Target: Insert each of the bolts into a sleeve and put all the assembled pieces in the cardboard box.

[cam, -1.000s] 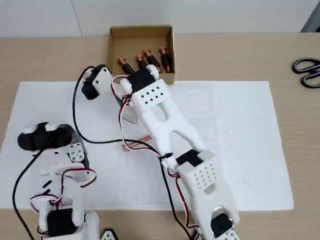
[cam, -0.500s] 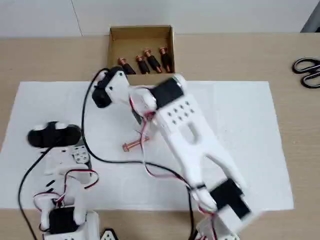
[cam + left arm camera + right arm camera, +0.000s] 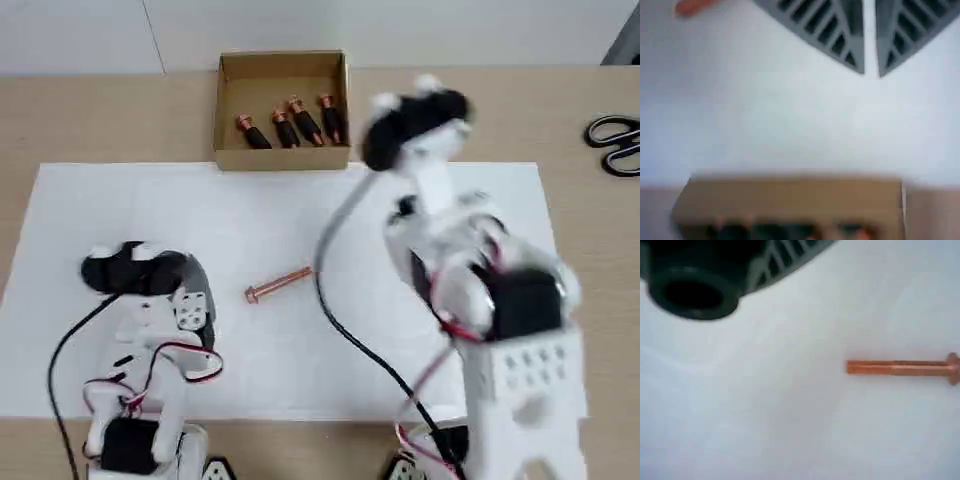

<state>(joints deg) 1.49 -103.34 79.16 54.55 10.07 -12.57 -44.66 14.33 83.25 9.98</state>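
A copper bolt (image 3: 278, 285) lies alone on the white sheet (image 3: 120, 210), between the two arms. It appears again as the bolt (image 3: 900, 367) in the right wrist view. A black sleeve (image 3: 692, 292) with an open bore sits against a grey finger (image 3: 782, 257) of my right gripper, held above the sheet to one side of the bolt's plain end. The right arm (image 3: 500, 300) stands raised over the sheet's right part. My left gripper (image 3: 871, 70) hangs shut over bare sheet, facing the cardboard box (image 3: 790, 197). The box (image 3: 228, 110) holds several assembled pieces (image 3: 290, 122).
Scissors (image 3: 615, 143) lie on the wooden table at the far right edge. The left arm (image 3: 140, 275) crouches at the sheet's near left. Black cables trail from both arms across the sheet.
The right arm has swung away from the box's front wall, back to the right and upward. The bolt is uncovered now. The left arm has shifted slightly to the right.
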